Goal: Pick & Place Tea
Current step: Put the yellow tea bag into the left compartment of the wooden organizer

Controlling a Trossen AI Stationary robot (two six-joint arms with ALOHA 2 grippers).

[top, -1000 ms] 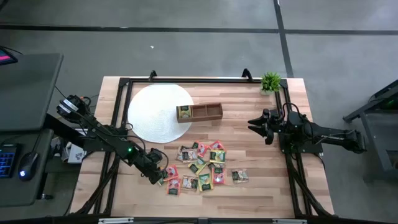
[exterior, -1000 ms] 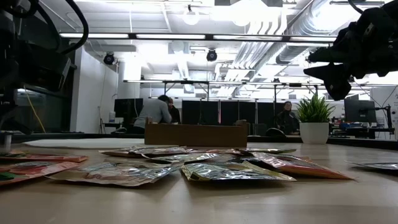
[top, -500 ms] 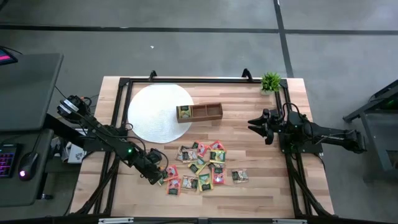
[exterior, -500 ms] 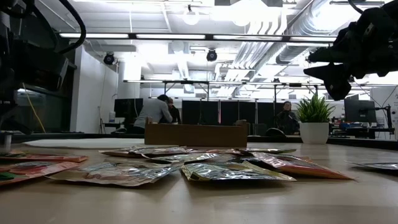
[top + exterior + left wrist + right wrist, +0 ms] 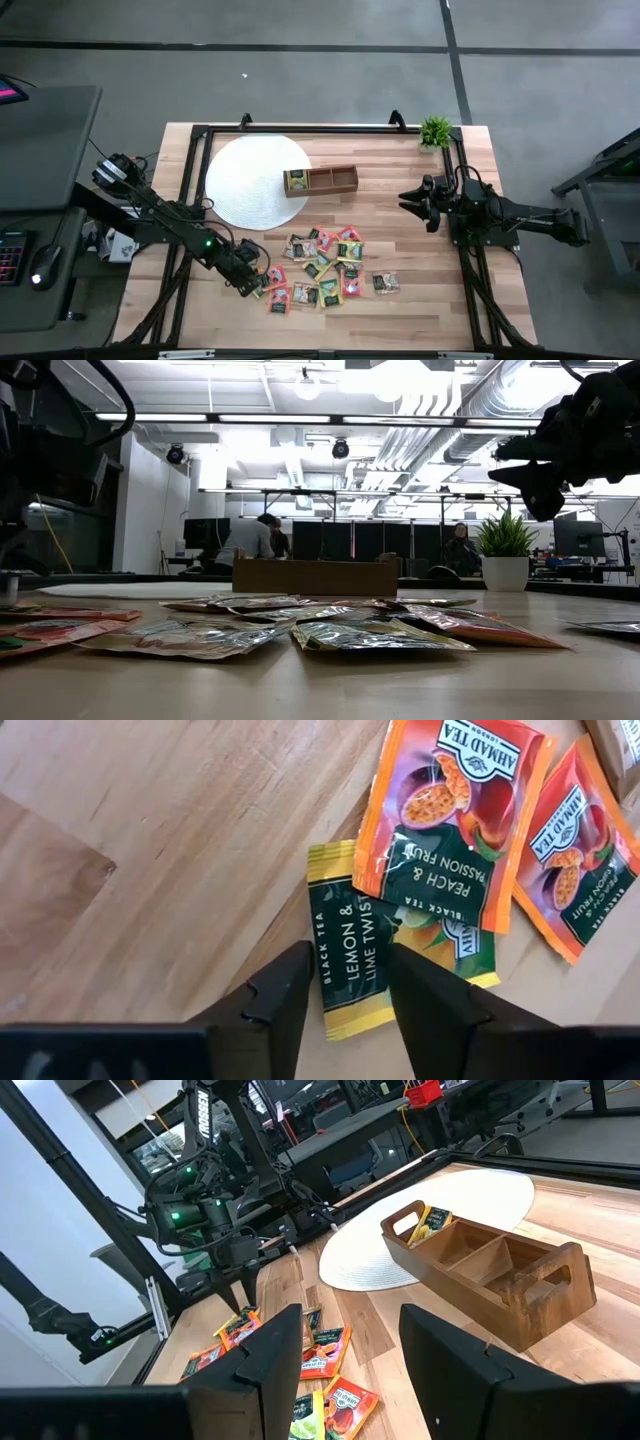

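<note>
Several tea packets (image 5: 325,270) in green, yellow and pink lie flat in a loose heap on the wooden table's near middle. My left gripper (image 5: 256,290) points down at the heap's left end. In its wrist view the gripper (image 5: 347,955) is open, one finger just off the label end and the other over the face of a yellow lemon-and-lime packet (image 5: 345,915), which is partly tucked under an orange peach packet (image 5: 450,820). My right gripper (image 5: 408,197) hangs open and level above the table's right side, with nothing between its fingers (image 5: 350,1320). My left gripper comes from above, slanting down, with one finger (image 5: 290,985) just beyond the yellow packet's label end (image 5: 355,1010) and the other over its middle. The packet lies flat on the table. Whether the fingers touch it, I cannot tell.
A brown wooden three-compartment tray (image 5: 335,180) stands at the table's middle, partly on a round white mat (image 5: 240,180); one packet (image 5: 430,1223) stands in its left compartment. A small potted plant (image 5: 436,131) sits at the far right corner. Black frame rails run along the table's edges.
</note>
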